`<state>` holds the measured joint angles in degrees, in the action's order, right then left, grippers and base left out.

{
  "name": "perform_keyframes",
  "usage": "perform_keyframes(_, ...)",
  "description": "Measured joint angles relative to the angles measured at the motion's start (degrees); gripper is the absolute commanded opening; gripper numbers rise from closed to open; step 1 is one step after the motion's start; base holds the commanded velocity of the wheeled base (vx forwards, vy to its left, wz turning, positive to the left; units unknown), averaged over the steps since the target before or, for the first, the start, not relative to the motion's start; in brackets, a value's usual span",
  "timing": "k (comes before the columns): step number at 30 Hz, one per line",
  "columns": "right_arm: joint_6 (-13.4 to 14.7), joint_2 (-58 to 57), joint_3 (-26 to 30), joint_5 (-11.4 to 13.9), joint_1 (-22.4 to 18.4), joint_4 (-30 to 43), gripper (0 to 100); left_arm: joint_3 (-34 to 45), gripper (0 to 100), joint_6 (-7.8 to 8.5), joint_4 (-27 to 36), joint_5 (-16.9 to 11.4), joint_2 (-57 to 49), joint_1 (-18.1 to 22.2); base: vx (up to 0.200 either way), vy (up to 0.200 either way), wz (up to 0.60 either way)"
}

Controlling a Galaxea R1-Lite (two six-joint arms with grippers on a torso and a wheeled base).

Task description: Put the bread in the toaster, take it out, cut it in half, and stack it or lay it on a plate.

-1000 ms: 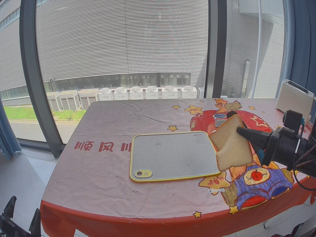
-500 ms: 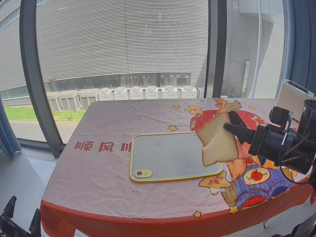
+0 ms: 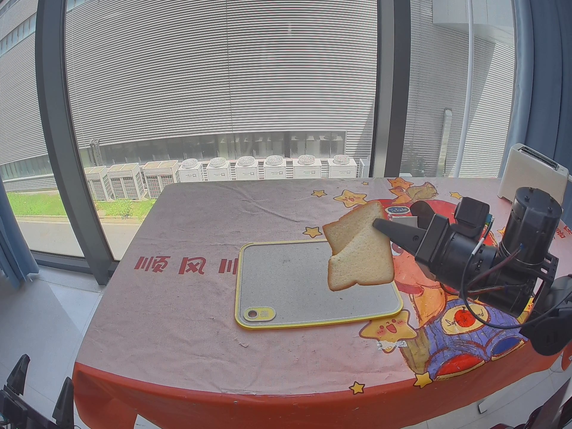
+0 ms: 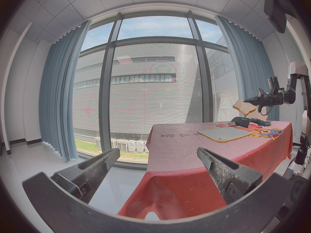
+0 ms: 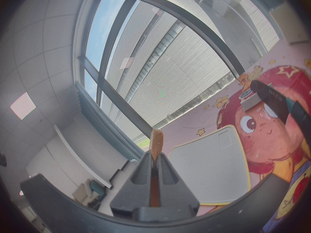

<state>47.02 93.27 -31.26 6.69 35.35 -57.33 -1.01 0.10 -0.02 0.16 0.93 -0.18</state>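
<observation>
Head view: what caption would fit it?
Right gripper holds a bread slice in the air by the grey cutting board; toaster far right.

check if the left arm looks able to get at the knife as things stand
Probably not without a long reach. The left gripper hangs open, low off the table's near left corner; the knife lies across the table past the cutting board, and the right gripper, holding the bread, hovers by it.

Head camera overlooks the cutting board [image 3: 286, 287]; both wrist cameras also see it.
</observation>
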Motion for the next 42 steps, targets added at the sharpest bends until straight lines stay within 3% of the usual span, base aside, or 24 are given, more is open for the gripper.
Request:
perform_keyframes(7, 9.1, 4.2, -0.2, 0.2, 0.4, -6.0, 0, 0.0, 100, 0.0, 0.0, 0.0, 0.0, 0.0, 0.0, 0.0, 0.0)
perform_keyframes(14, 14.1, 8.2, -0.3, -0.1, 0.9, -13.3, 0, 0.0, 100, 0.0, 0.0, 0.0, 0.0, 0.0, 0.0, 0.0, 0.0)
perform_keyframes(18, 16.0, 11.1, -0.1, -0.7, 1.4, -16.3, 0, 0.0, 100, 0.0, 0.0, 0.0, 0.0, 0.0, 0.0, 0.0, 0.0)
perform_keyframes(26, 16.9, 12.2, -1.4, -1.6, 2.4, -17.2, 0, 0.0, 100, 0.0, 0.0, 0.0, 0.0, 0.0, 0.0, 0.0, 0.0)
perform_keyframes(33, 17.0, 11.6, -3.4, -10.1, 3.8, -16.5, 0, 0.0, 100, 0.0, 0.0, 0.0, 0.0, 0.0, 0.0, 0.0, 0.0)
perform_keyframes(39, 16.9, 14.3, -4.4, -15.9, 6.5, -16.2, 0, 0.0, 100, 0.0, 0.0, 0.0, 0.0, 0.0, 0.0, 0.0, 0.0)
perform_keyframes(42, 16.8, 15.7, -4.4, -17.5, 7.1, -16.0, 0, 0.0, 100, 0.0, 0.0, 0.0, 0.0, 0.0, 0.0, 0.0, 0.0)
